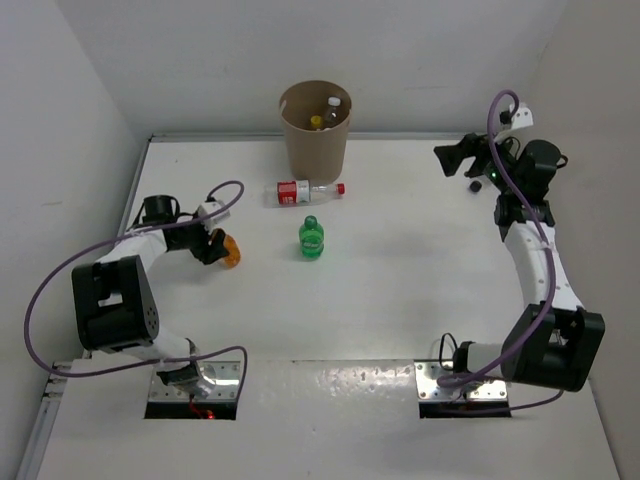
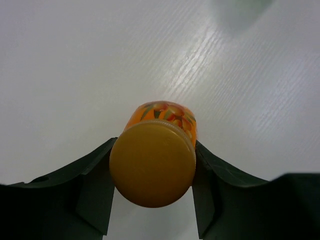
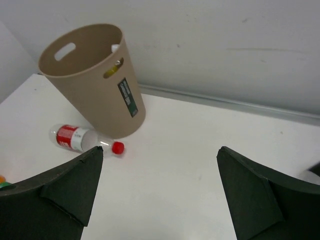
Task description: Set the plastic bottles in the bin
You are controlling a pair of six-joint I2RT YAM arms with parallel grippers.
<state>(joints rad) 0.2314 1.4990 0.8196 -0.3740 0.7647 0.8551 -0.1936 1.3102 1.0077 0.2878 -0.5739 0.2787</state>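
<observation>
Showing one bin (image 1: 315,152), three outside: red-labelled bottle (image 1: 300,191), green bottle (image 1: 311,238), orange bottle (image 1: 230,250).

L hand (image 1: 216,246) low, clamped; arm folded | R hand (image 1: 456,158) high, fingers spread; arm extended

Bright, even overhead light, shadows soft and faint. Glare streaks on the table (image 2: 215,65) in left wrist view. The orange bottle (image 2: 152,165) is close to the lens and slightly soft, and the far top edge is blurred. Top view sharp.

Robot lab, white table (image 1: 400,280), bare white walls (image 1: 200,50), 2 bolted arms (image 1: 535,262)
</observation>
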